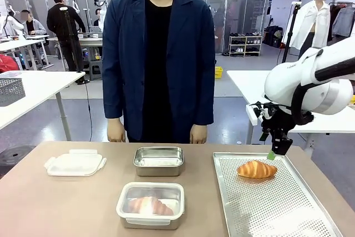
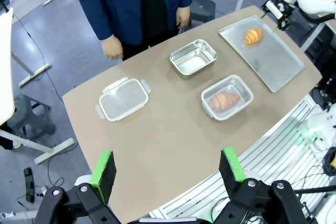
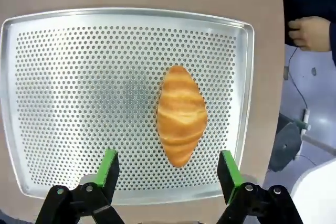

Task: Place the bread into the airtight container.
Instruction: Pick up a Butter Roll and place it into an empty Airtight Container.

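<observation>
So the croissant [image 1: 257,169] is lying on its side on the perforated metal tray [image 1: 277,209], toward the tray's far end, on the robot's right side of the table [image 1: 66,209]. The right gripper [image 1: 275,151] hangs well above the tray, roughly over the croissant and not touching it, with its jaws wide open. From its own wrist cam the bread sits between the two green pads [image 3: 109,163].

Left of the tray there's a white-rimmed container [image 1: 125,206] with a second croissant [image 1: 151,205] inside. Behind that is an empty steel container [image 1: 158,171], and a clip-on lid [image 1: 75,164] lies flat off to the left.

The left gripper [image 2: 167,156] is high above the table's near edge, jaws spread wide, holding nothing.

The person stands at the far side, hands [image 1: 116,131] down by the table edge.
</observation>
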Motion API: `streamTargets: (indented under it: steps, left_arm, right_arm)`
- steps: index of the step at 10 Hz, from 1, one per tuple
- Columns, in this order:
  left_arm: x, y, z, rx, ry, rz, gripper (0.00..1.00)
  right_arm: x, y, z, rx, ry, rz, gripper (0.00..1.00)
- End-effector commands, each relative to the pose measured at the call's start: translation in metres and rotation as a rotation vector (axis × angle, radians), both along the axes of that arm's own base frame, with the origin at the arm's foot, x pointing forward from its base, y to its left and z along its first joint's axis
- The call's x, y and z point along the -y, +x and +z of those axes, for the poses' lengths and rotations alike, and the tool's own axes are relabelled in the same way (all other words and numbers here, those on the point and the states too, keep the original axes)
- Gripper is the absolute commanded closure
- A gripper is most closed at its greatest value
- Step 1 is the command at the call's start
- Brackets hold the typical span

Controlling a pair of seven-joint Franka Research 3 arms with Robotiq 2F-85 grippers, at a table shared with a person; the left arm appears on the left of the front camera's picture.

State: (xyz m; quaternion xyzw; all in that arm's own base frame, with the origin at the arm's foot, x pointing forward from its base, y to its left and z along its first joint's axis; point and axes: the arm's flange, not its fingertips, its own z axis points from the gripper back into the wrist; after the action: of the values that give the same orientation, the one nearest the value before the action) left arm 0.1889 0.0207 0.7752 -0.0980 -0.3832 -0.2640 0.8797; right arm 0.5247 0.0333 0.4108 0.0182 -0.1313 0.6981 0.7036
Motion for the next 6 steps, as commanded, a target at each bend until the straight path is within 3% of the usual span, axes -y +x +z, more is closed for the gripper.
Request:
streamTargets:
  steps: [1,2,3,6]
  left_arm:
    - [0.0005,0.0008,0.0013,0.004,-0.001,-0.003,0.00]
    - [0.0005,0.0008,0.0013,0.004,-0.001,-0.003,0.00]
    - [0.0005,0.0008,0.0013,0.004,-0.001,-0.003,0.00]
    - [0.0005,0.0008,0.0013,0.004,-0.001,-0.003,0.00]
  right_arm:
    - [-0.0022,0.0119,0.0012,-0.015,-0.034,-0.027,0.06]
    - [0.0017,0.0097,0.0014,-0.064,-0.043,-0.044,0.06]
    - [0.0005,0.0048,-0.0036,-0.006,-0.005,-0.001,0.06]
    - [0.0005,0.0048,-0.0036,-0.006,-0.005,-0.001,0.06]
